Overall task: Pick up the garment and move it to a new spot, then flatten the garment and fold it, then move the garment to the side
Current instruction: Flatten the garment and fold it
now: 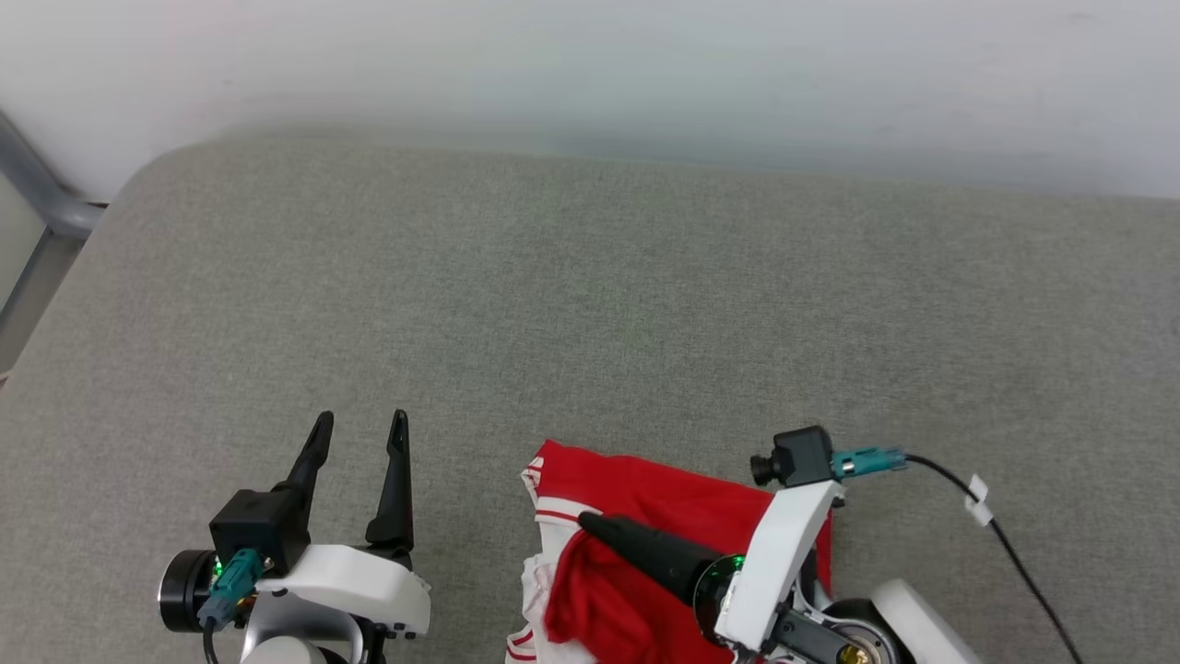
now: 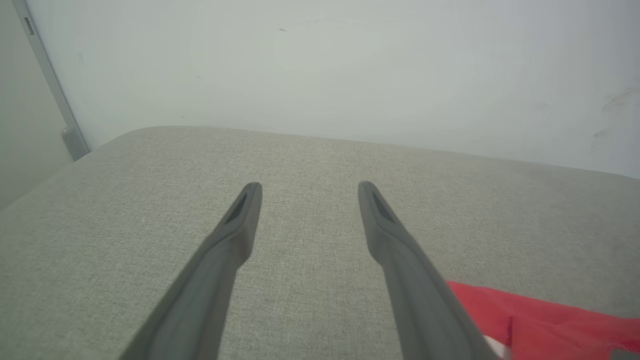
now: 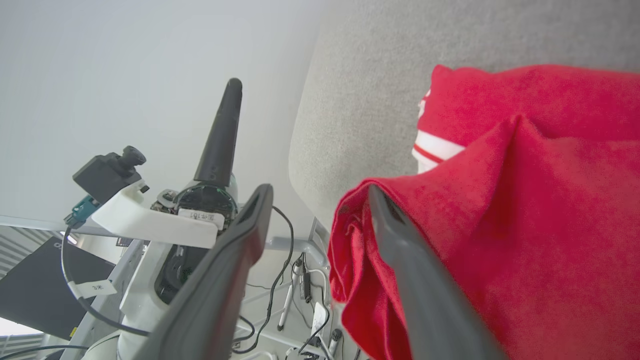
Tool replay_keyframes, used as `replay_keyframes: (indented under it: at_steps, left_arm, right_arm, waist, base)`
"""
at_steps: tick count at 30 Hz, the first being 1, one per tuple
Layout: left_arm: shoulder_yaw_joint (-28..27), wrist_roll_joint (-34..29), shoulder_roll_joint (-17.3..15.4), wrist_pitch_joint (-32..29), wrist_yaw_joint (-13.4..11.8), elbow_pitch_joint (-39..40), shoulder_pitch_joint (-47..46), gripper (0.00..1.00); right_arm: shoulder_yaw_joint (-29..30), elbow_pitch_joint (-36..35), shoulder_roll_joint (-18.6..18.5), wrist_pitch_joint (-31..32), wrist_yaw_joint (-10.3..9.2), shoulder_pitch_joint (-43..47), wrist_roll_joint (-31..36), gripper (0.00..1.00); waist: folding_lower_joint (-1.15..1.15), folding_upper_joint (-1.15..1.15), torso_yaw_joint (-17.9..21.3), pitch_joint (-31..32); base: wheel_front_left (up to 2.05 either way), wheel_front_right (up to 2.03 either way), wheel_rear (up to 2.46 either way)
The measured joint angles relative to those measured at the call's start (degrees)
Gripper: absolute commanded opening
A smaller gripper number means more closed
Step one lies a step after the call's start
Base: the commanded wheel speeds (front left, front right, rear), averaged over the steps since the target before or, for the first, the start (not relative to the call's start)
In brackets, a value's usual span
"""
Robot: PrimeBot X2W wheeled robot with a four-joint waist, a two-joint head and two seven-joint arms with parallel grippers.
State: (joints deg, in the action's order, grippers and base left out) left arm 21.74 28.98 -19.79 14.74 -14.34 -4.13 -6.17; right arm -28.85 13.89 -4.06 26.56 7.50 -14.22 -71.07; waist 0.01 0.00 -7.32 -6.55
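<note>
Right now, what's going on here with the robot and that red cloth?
A bright red fabric shirt with white striped sleeve ends lies bunched at the near edge of a grey fabric-covered surface. The robot's right gripper is over it, fingers apart, one finger against a red fold, nothing clamped. The left gripper hovers open beside the shirt, above bare grey fabric.

Grey fabric surface (image 1: 590, 304) (rounded corner), pale wall (image 1: 645, 55) behind, metal frame (image 1: 37, 184) left.
</note>
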Motion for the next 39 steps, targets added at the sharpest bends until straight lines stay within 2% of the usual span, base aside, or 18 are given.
replay_keyframes:
  at_steps: [4, 9, 15, 16, 22, 27, 33, 39]
  left_arm:
    - [-0.12, 0.01, -0.24, 0.05, 0.04, -0.63, 0.40, 1.00]
    - [-0.55, 0.30, -0.82, 0.07, -0.33, -0.97, 1.68, 1.00]
    - [-1.18, 0.51, -1.46, 0.07, -0.80, -1.07, 3.09, 1.00]
    - [-1.46, 0.53, -1.76, 0.07, -1.03, -1.10, 4.05, 1.00]
    - [-1.99, 0.52, -2.70, 0.08, -1.56, -0.82, 5.12, 1.00]
    - [-2.23, 0.34, -3.07, 0.10, -1.82, -0.65, 6.23, 1.00]
    - [-2.34, -0.15, -3.04, 0.14, -2.26, -0.99, 7.64, 1.00]
    - [-2.60, -0.36, -2.92, 0.15, -2.33, -1.26, 8.15, 1.00]
  right_arm:
    - [-1.01, -2.37, -2.66, -5.47, 0.00, -0.58, 3.85, 1.00]
    - [2.38, -2.58, -5.10, -14.32, 0.00, -0.45, 11.23, 1.00]
    - [12.63, -0.22, -7.37, -23.06, 0.00, 1.92, 25.69, 1.00]
    - [19.30, -0.79, -7.31, -25.19, 0.00, 4.13, 33.50, 1.00]
    - [30.15, -7.23, -4.48, -25.48, 0.00, 9.09, 47.24, 1.00]
    - [32.20, -13.49, -2.08, -23.86, 0.00, 12.69, 55.25, 1.00]
    - [32.54, -17.92, -0.53, -22.46, 0.00, 17.09, 59.35, 1.00]
    - [32.16, -20.45, 0.41, -21.81, 0.00, 19.07, 60.34, 1.00]
  waist:
    - [0.00, 0.00, 0.84, 1.46]
    - [0.00, 0.00, 2.46, 3.26]
    - [0.00, 0.00, 4.60, 5.24]
    - [0.00, 0.00, 5.55, 6.24]
    - [-0.02, 0.00, 7.29, 7.89]
    - [-0.01, 0.00, 8.28, 8.88]
    - [-0.02, 0.00, 8.56, 9.72]
    - [-0.01, 0.00, 8.64, 9.82]
  base:
    - [0.00, 0.00, 0.00]
    - [0.00, 0.00, 0.00]
    - [0.00, 0.00, 0.00]
    - [0.00, 0.00, 0.00]
    - [0.00, 0.00, 0.00]
    - [0.00, 0.00, 0.00]
    - [0.00, 0.00, 0.00]
    - [0.00, 0.00, 0.00]
